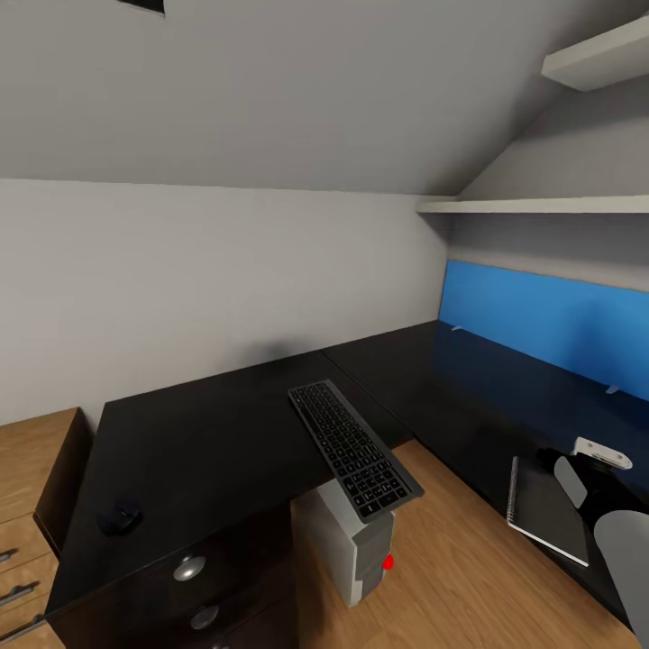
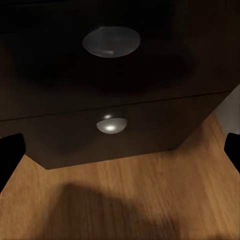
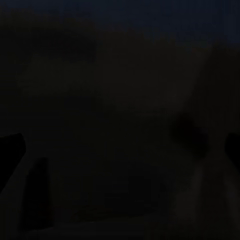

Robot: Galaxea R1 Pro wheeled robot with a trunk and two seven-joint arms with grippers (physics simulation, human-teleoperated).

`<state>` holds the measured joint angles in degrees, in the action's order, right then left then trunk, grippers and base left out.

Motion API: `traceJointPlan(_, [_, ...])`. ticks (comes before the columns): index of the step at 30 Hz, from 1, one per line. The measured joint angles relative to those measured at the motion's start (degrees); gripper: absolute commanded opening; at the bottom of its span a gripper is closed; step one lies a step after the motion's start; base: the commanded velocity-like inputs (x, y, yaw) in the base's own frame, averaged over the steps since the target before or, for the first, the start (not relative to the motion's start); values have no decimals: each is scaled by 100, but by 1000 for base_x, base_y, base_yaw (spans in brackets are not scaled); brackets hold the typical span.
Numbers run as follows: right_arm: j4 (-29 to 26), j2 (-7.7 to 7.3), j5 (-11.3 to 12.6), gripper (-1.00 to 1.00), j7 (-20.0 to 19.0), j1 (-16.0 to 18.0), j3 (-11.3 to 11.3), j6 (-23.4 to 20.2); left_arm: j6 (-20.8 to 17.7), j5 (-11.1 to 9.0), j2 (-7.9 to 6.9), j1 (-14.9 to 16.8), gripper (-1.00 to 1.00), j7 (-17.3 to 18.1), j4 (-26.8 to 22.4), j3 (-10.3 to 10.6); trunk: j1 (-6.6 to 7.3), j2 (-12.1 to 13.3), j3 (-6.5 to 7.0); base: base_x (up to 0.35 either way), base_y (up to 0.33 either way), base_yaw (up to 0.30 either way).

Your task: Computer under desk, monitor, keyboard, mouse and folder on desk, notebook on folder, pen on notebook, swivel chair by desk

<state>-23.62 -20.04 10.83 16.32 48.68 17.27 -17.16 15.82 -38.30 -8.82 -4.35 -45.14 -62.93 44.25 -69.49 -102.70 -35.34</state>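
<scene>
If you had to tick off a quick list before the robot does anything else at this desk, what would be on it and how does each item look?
1. Keyboard fully on the desk: not ok, it overhangs the edge above the computer.
2. Computer under the desk: cannot tell, it stands on the floor at the edge.
3. Mouse on desk: ok, but far from the keyboard.
4. Notebook on desk: ok, not stacked.
5. Left claw free: ok, open, facing the drawers.
6. Right claw: cannot tell, too dark.

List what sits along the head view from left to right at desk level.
Wooden drawer unit → mouse → keyboard → notebook → right gripper.
</scene>
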Motion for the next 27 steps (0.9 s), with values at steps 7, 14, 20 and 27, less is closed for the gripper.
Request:
traceJointPlan(7, [0, 0, -5, 100, 2, 0, -7, 4, 0, 3, -1, 0, 100, -1, 0, -8, 0, 0, 0, 0, 0, 0])
traceJointPlan(14, [41, 0, -61, 100, 8, 0, -28, -3, 0, 4, -1, -1, 100, -6, 0, -11, 0, 0, 0, 0, 0, 0])
traceJointPlan(20, [132, 15, -307, 100, 15, 5, -134, 27, 0, 4, -1, 0, 100, -7, 1, -11, 1, -1, 1, 0, 0, 0])
traceJointPlan(27, [125, 18, -386, 100, 17, 4, -163, 17, 0, 4, -1, 0, 100, -8, 1, -11, 1, -1, 1, 0, 0, 0])
